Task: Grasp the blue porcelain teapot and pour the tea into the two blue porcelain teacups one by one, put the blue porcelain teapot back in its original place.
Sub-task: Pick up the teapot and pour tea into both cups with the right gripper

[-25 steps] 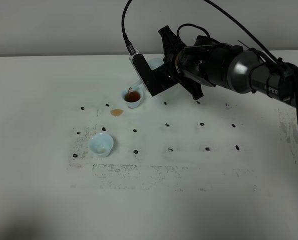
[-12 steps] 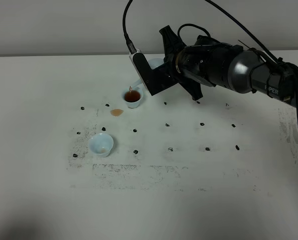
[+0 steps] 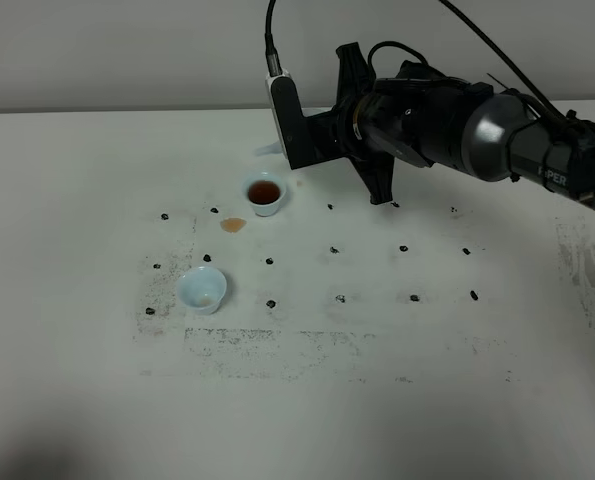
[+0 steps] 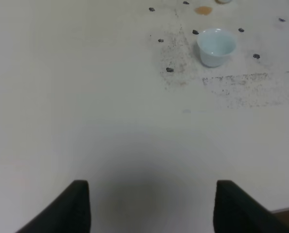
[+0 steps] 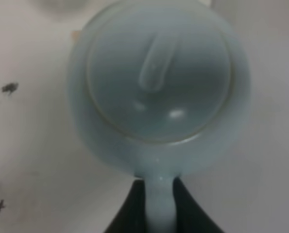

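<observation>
Blue porcelain teapot [image 5: 159, 82]: off the table, held in the air over the far-middle part of the table [image 3: 77, 400]. Right wrist view looks straight down on its round lid and long knob. Loop handle runs back between the right fingers [image 5: 129, 213], which are clamped on it from both sides. From the high camera the pot is mostly hidden behind the right arm's wrist and its white camera housing [image 3: 287, 120]; only the pale spout [image 3: 266, 150] pokes out toward the table's left edge. Tilt of the pot cannot be told.

Filled teacup [image 3: 264, 193]: upright on the table, just nearer the front edge than the spout and below it. Dark reddish-brown tea [image 3: 264, 189] inside, close to the rim.

Small orange-brown spill [image 3: 234, 225] on the table, near that cup, on its near-left side, not touching it.

Empty teacup [image 3: 202, 290]: upright, pale inside, well apart from the filled one, further toward the near-left corner.

Black marks [image 3: 339, 299] dotted in rows across the table's middle; grey scuffing around the empty cup.

Left fingers [image 4: 74, 208]: spread apart, nothing between them, over bare table on the left side, well clear of the empty cup.
</observation>
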Controlling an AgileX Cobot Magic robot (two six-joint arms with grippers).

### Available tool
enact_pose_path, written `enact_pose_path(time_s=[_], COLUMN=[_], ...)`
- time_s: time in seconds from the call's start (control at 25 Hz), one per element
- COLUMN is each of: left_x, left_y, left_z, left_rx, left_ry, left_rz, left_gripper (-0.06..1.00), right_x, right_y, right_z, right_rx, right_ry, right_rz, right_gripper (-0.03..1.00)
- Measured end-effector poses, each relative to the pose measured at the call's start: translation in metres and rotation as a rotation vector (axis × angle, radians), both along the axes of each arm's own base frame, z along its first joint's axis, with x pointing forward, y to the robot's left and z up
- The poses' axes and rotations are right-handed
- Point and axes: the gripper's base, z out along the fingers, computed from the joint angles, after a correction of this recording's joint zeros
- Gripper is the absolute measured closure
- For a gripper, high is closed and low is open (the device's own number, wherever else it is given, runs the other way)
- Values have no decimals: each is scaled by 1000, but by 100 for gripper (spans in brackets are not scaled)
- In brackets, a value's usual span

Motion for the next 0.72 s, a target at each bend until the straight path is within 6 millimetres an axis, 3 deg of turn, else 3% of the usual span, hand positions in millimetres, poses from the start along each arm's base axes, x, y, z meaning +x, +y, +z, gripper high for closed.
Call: enact_pose_path(time_s=[0.16,0.36,0.56,0.72], left_x=[0,0,0,0], left_y=[0,0,0,0], left_z=[0,0,0,0], left_rx=[0,0,0,0], left_ry=[-1,0,0,0], left_rz=[0,0,0,0], left_gripper=[38,38,38,38], right_x=[-10,-24,-26,-26], right_y=[-3,-6,-12,-16], right_z=[26,53,48,36], right_rx=[125,485,759,850], right_ry=[27,129,275,355], right_rz=[-103,-375,-701,-884], right_gripper=[89,89,89,89])
